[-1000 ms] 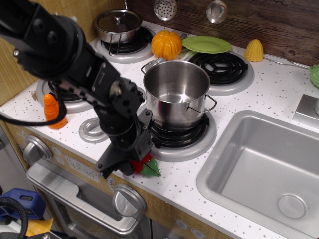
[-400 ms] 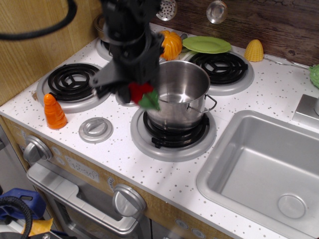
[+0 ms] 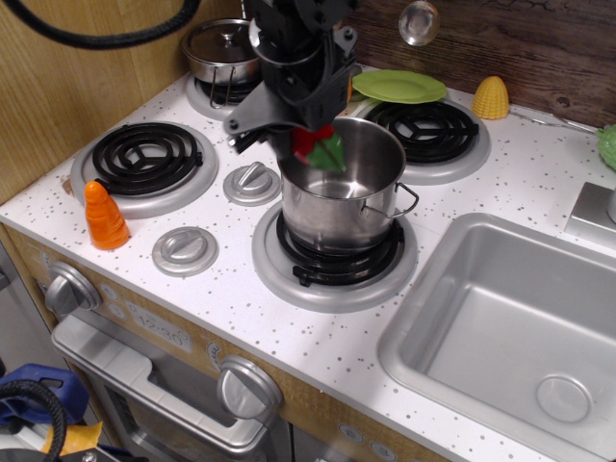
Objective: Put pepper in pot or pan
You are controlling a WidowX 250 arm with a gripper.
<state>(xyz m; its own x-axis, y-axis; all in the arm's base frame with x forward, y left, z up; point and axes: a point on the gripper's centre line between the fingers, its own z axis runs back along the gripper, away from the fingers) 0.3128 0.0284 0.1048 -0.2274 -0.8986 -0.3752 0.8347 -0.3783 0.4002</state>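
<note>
My gripper [image 3: 310, 137] is shut on the red pepper [image 3: 308, 141], whose green stem cap [image 3: 329, 154] points down to the right. It holds the pepper in the air over the left part of the opening of the large shiny steel pot [image 3: 342, 197]. The pot stands on the front middle burner [image 3: 335, 260] and looks empty inside. My black arm comes down from the top of the view and hides part of the pot's far rim.
An orange cone [image 3: 104, 216] stands at the front left. A smaller lidded pot [image 3: 219, 50] sits on the back left burner. A green plate [image 3: 398, 86] and a yellow corn [image 3: 491, 97] are at the back. The sink [image 3: 510, 327] is to the right.
My gripper lifted the pepper from the counter's front edge, then carried it up and right. It now hangs over the pot's opening rather than beside its left wall.
</note>
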